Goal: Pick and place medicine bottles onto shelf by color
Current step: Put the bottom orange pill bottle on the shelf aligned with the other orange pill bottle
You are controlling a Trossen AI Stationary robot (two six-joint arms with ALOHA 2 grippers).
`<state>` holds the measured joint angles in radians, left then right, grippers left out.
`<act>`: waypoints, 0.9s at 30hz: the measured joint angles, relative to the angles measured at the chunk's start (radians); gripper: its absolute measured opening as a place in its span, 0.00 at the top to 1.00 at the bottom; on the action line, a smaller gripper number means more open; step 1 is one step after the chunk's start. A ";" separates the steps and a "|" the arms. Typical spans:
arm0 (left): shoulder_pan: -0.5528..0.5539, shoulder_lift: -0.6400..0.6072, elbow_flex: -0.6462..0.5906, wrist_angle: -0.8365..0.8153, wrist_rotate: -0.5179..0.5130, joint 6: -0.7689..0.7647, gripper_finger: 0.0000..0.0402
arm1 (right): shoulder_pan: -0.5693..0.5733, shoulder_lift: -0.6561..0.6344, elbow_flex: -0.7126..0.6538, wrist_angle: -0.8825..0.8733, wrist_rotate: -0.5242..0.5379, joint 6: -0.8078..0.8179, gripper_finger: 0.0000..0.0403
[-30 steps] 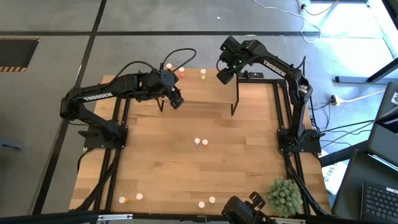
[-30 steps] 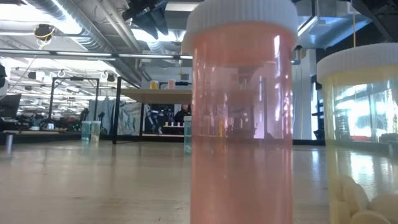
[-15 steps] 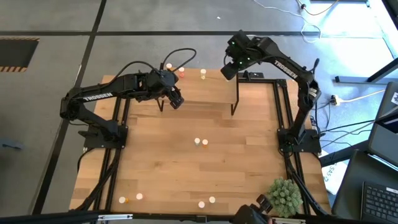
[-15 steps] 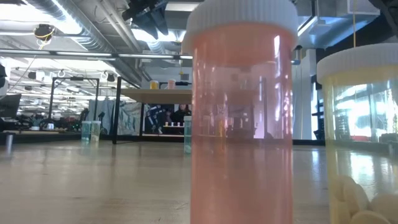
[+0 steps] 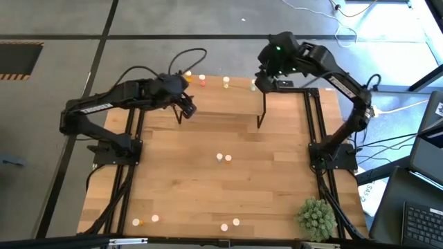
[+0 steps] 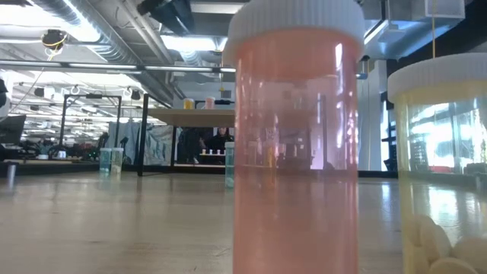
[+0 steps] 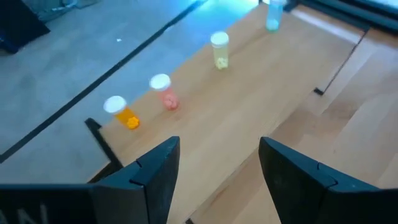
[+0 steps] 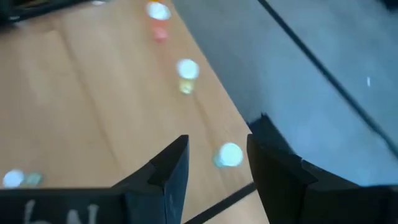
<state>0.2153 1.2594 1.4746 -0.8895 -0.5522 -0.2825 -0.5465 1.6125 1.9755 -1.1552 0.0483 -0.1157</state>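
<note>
Several medicine bottles stand in a row along the far edge of the shelf (image 5: pixel 221 104): orange (image 7: pixel 122 112), red-pink (image 7: pixel 163 91), pale yellow (image 7: pixel 219 50) and pale green (image 7: pixel 272 15). My left gripper (image 5: pixel 187 107) hovers open above the shelf's left end, on the near side of that row. Above the shelf's far right corner my right gripper (image 5: pixel 260 81) hangs open over the green bottle (image 8: pixel 228 155). More bottles stand on the table: two at its middle (image 5: pixel 223 158) and several near its front edge (image 5: pixel 230 224). A pink one (image 6: pixel 297 137) and a pale yellow one (image 6: pixel 445 167) fill the low view.
A spiky green plant ball (image 5: pixel 315 217) sits at the table's near right corner. The shelf's black legs (image 5: pixel 261 123) stand on the far half of the table. Bare wood lies between the shelf and the two middle bottles.
My right gripper has risen and drawn back from the shelf's far right corner toward the table's far right, tipping and rolling as it went; it stayed open. My left gripper has shifted a little toward the table's left and up, also open. No bottle has moved.
</note>
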 joint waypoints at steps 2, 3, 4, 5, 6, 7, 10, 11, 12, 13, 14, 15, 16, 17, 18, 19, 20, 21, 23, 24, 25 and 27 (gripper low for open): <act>0.000 -0.030 0.000 -0.009 -0.018 -0.001 0.47 | 0.027 -0.024 0.000 0.009 -0.032 -0.054 0.59; 0.000 -0.041 0.000 -0.017 -0.023 -0.001 0.47 | 0.038 -0.036 0.000 0.015 -0.065 -0.082 0.59; 0.000 -0.051 0.000 -0.021 -0.025 -0.001 0.47 | 0.048 -0.047 0.000 0.015 -0.105 -0.108 0.59; 0.000 -0.058 0.000 -0.023 -0.025 -0.001 0.47 | 0.059 -0.058 0.000 0.015 -0.149 -0.135 0.59; 0.000 -0.065 0.000 -0.029 -0.024 0.000 0.47 | 0.066 -0.068 0.000 0.015 -0.203 -0.166 0.59; 0.000 -0.070 0.000 -0.039 -0.024 0.003 0.47 | 0.073 -0.077 0.000 0.014 -0.260 -0.199 0.59; 0.008 -0.071 0.000 -0.070 -0.021 0.004 0.47 | 0.080 -0.097 0.000 0.014 -0.440 -0.234 0.59; 0.012 -0.071 0.000 -0.093 -0.016 0.004 0.47 | 0.079 -0.101 0.000 0.012 -0.497 -0.234 0.59; 0.017 -0.074 0.000 -0.113 -0.010 0.004 0.47 | 0.079 -0.102 0.000 0.007 -0.546 -0.234 0.59; 0.022 -0.077 0.000 -0.120 -0.003 0.004 0.47 | 0.079 -0.103 0.000 0.001 -0.586 -0.234 0.59; 0.028 -0.076 0.001 -0.123 0.010 0.006 0.47 | 0.079 -0.103 0.000 -0.006 -0.609 -0.235 0.59; 0.034 -0.072 0.001 -0.125 0.028 0.013 0.47 | 0.079 -0.102 -0.001 -0.012 -0.619 -0.242 0.59; 0.039 -0.066 0.001 -0.126 0.053 0.027 0.47 | 0.079 -0.102 -0.006 -0.015 -0.623 -0.256 0.59; 0.044 -0.061 0.001 -0.129 0.075 0.035 0.47 | 0.083 -0.104 -0.019 -0.016 -0.625 -0.261 0.59; 0.048 -0.059 0.001 -0.136 0.095 0.038 0.47 | 0.085 -0.105 -0.034 -0.027 -0.626 -0.260 0.59; 0.049 -0.059 0.001 -0.146 0.109 0.038 0.47 | 0.085 -0.108 -0.053 -0.042 -0.625 -0.256 0.59; 0.051 -0.060 0.001 -0.161 0.117 0.038 0.47 | 0.085 -0.112 -0.075 -0.054 -0.620 -0.254 0.59; 0.051 -0.061 0.001 -0.182 0.120 0.032 0.47 | 0.085 -0.121 -0.102 -0.057 -0.618 -0.250 0.59; 0.050 -0.062 0.001 -0.222 0.124 0.023 0.47 | 0.086 -0.152 -0.168 -0.037 -0.619 -0.221 0.59; 0.046 -0.066 0.001 -0.244 0.125 0.014 0.47 | 0.086 -0.169 -0.203 -0.017 -0.618 -0.204 0.59; 0.040 -0.071 0.001 -0.266 0.125 0.001 0.47 | 0.087 -0.185 -0.240 0.006 -0.619 -0.198 0.59; 0.025 -0.085 0.001 -0.316 0.136 -0.026 0.47 | 0.089 -0.222 -0.316 0.065 -0.614 -0.160 0.59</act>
<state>0.2403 1.1747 1.4757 -1.2056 -0.4158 -0.3081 -0.4572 1.3904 1.6600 -1.0907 -0.5657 -0.2761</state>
